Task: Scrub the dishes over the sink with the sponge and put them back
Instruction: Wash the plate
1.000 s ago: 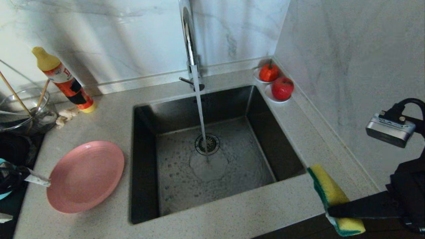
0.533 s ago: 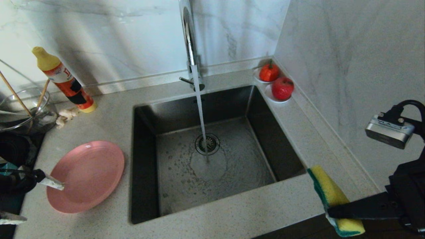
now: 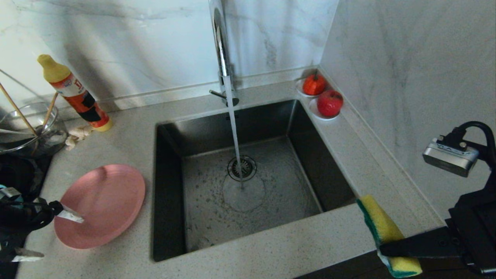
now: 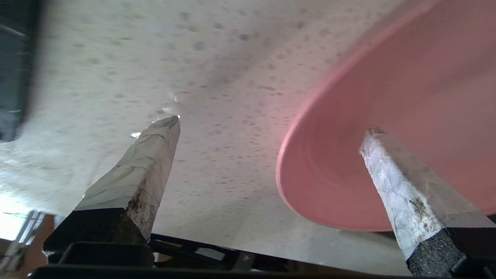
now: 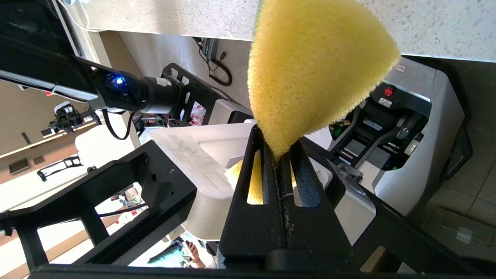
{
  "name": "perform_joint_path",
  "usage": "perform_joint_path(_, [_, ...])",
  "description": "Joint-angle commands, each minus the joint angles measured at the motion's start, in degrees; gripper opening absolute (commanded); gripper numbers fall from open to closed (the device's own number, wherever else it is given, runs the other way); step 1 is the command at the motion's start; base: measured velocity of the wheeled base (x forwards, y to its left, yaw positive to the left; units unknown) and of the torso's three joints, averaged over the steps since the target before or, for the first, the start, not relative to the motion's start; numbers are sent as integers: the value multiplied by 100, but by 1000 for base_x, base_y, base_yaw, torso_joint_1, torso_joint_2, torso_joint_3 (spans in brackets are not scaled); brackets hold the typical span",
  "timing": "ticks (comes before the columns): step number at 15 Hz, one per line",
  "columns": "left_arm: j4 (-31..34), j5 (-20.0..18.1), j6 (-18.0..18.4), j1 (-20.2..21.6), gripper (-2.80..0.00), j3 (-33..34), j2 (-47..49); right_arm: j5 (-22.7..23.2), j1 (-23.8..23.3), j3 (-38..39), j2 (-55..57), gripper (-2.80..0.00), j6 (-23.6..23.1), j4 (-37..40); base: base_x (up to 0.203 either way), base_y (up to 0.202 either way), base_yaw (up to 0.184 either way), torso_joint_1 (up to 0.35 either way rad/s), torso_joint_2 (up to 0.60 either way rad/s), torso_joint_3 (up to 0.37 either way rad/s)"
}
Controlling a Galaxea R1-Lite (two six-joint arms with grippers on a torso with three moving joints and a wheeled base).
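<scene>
The right gripper (image 3: pixel 383 250) reaches in slanting down from the lower right, by the counter's (image 3: pixel 271 248) front edge, its jaws pinched hard on the sponge (image 3: pixel 381 226), which stands on edge with the green layer facing the sink (image 3: pixel 248 178).

At the lower left, the left gripper (image 4: pixel 271 128) points low toward the plate (image 3: pixel 102 205), fingers spread wide: one finger (image 4: pixel 391 182) lies over the plate's near rim, the other (image 4: pixel 143 162) over bare counter beside it. Whether either touches cannot be told. The plate lies flat on the counter, just left of the sink.

Water runs from the tap (image 3: pixel 221 46) near the drain (image 3: pixel 242 167). Farther back left, chopsticks (image 3: pixel 17 110) lean in a glass bowl (image 3: pixel 33 128).
</scene>
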Motion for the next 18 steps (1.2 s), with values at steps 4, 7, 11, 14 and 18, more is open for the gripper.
perform_joint_path(4, [-103, -435, -49, 3, 0, 12, 66, 18, 4, 22, 31, -280, 11, 15, 0, 0, 0, 0, 0, 0])
perform_joint_path(7, [-419, -457, -56, 3, 0, 77, 57, 14, 4, 45, 31, -280, 11, 11, 0, 0, 0, 0, 0, 0])
perform_joint_path(11, [-1118, -641, -75, 3, 0, 308, -11, 9, -58, 163, 40, -280, 3, -117, 0, 0, 0, 0, 0, 0])
perform_joint_path(14, [-1455, -974, -344, 4, 0, 348, -182, 9, -75, 163, 110, -280, 3, -134, 0, 0, 0, 0, 0, 0])
perform_joint_path(18, [-1804, -1275, -357, 3, 0, 538, -307, 9, -75, 157, 136, -280, 3, -141, 0, 0, 0, 0, 0, 0])
